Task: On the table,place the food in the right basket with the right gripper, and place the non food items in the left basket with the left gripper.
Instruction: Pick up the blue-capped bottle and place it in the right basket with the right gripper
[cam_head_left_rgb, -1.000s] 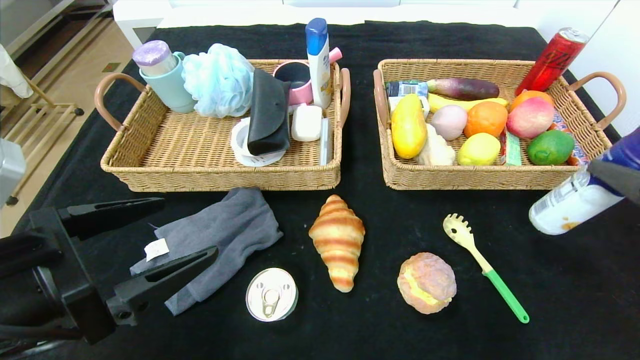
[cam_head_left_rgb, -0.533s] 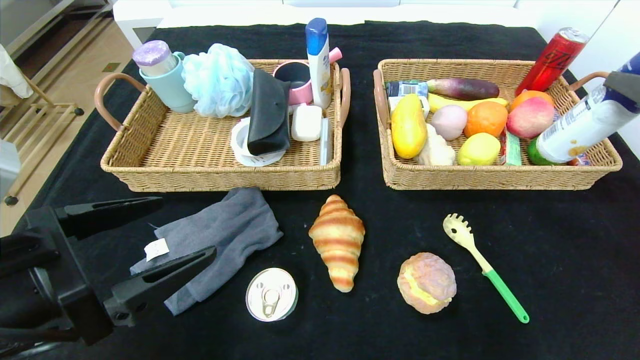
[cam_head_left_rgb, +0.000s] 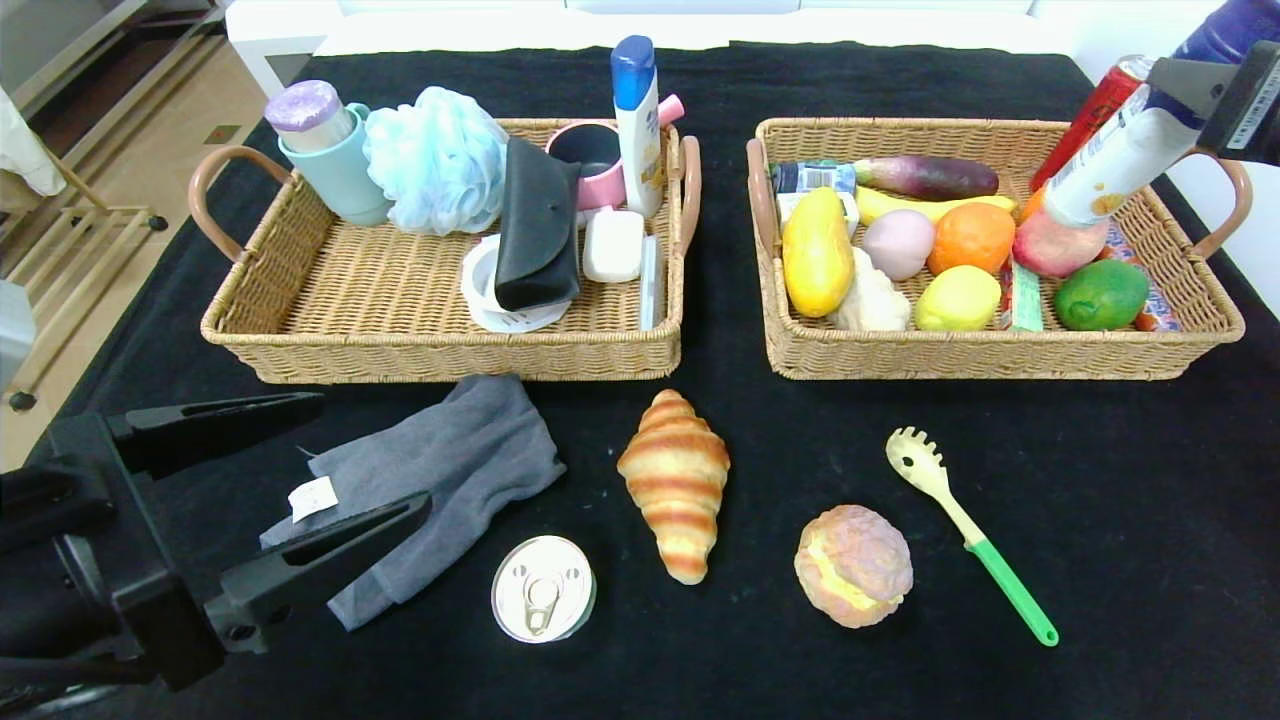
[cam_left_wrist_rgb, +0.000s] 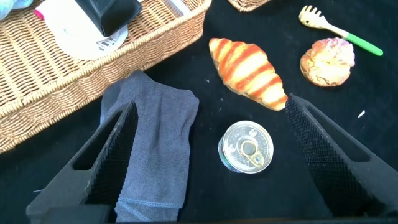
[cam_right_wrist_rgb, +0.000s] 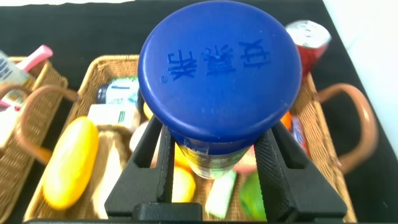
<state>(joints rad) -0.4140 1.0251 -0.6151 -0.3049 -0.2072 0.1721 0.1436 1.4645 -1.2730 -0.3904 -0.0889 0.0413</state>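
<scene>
**Right pincer holds bottle over right basket's far-right corner; drop spot lies below & inboard**

Near first: left pincer (cam_head_left_rgb: 300, 470) sits parked low at the near-left of the tabletop (cam_head_left_rgb: 1100, 500), jaws wide apart, nothing in them. Directly under/ahead of it lies the grey cloth (cam_head_left_rgb: 450, 480), w/ the tin can (cam_head_left_rgb: 543, 588) just beside its inner finger. The croissant (cam_head_left_rgb: 676, 483), bun (cam_head_left_rgb: 853, 565) & pasta spoon (cam_head_left_rgb: 965, 530) lie further toward the right arm's side, all loose on the tabletop.

Far: right pincer (cam_head_left_rgb: 1195, 95) is up high, jaws part-closed around a white bottle w/ blue cap (cam_head_left_rgb: 1120, 160). In the right wrist view the cap (cam_right_wrist_rgb: 221, 71) fills the space between the two fingers (cam_right_wrist_rgb: 280, 162), so the grip is on the bottle's upper body. Bottle's long axis is tilted, base end pointing down & toward the basket's middle, cap end toward the pincer.

Key relation: bottle base hangs above the peach (cam_head_left_rgb: 1050, 245) in the right basket (cam_head_left_rgb: 1000, 355), near the red can (cam_head_left_rgb: 1095, 110) at the far-right corner. Free wicker is scarce below; fruit is packed close. My read: the right arm alone is placed for this drop, & base goes in first.
</scene>
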